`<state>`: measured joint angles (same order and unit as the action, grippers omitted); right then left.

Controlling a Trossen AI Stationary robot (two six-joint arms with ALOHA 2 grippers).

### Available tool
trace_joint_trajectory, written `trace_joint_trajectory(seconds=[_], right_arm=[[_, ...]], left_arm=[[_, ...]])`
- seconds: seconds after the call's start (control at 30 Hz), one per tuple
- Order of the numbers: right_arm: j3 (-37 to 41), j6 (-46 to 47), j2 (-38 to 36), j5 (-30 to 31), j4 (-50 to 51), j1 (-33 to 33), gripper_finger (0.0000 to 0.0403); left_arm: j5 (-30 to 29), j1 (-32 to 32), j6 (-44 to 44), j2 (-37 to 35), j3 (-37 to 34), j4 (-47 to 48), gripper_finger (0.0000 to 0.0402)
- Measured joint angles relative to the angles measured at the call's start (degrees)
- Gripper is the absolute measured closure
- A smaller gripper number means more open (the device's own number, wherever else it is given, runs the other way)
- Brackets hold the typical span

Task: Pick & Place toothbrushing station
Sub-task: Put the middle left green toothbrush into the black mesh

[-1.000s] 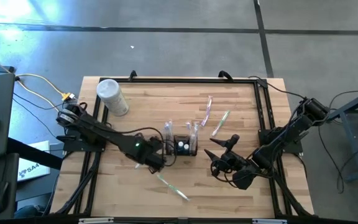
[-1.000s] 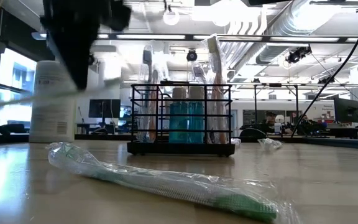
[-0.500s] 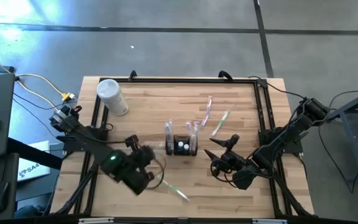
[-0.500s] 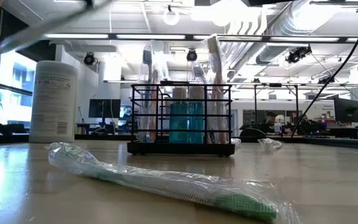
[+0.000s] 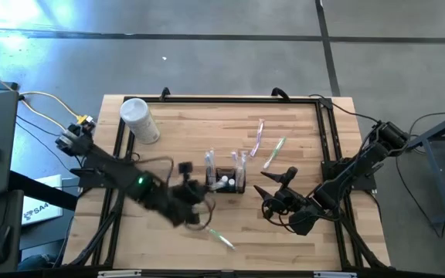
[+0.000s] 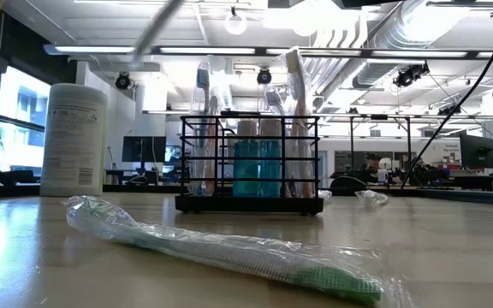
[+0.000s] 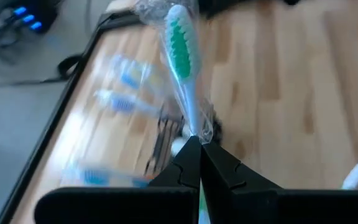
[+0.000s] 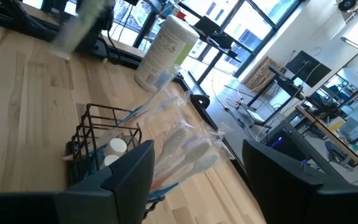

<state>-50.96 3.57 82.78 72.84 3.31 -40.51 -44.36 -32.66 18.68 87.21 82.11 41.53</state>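
The black wire caddy [image 5: 227, 180] sits mid-table, long axis running nine to three, wrapped brushes standing in it. At its eight o'clock, just beside it, the left gripper [image 7: 199, 151] is pinched tight on a green wrapped toothbrush [image 7: 183, 68]. At four o'clock the right gripper [image 5: 273, 194] waits, fingers spread, empty.

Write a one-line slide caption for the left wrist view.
Left gripper shut on a wrapped green-bristled toothbrush above the wooden table.
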Motion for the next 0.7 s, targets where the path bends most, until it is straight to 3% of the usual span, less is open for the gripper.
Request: trace_joint_trajectory(seconds=[0.13,0.4,0.6,0.7], right_arm=[[0.0,-0.2,0.0,0.0,0.3,0.0,0.0166],[0.0,3.1,0.0,-1.2,4.7,0.2,0.0166],[0.0,5.8,0.0,-1.3,6.4,0.2,0.0166],[0.0,6.0,0.0,-1.3,6.3,0.2,0.0166]], left_arm=[[9.9,6.4,-9.4,-3.2,-4.2,-10.6,0.0401],[23.1,15.1,-16.0,-6.8,-18.3,-35.7,0.0401],[23.0,15.4,-18.7,-9.1,-26.9,-47.9,0.0401],[22.6,14.4,-20.5,-10.8,-28.7,-49.5,0.0401]])
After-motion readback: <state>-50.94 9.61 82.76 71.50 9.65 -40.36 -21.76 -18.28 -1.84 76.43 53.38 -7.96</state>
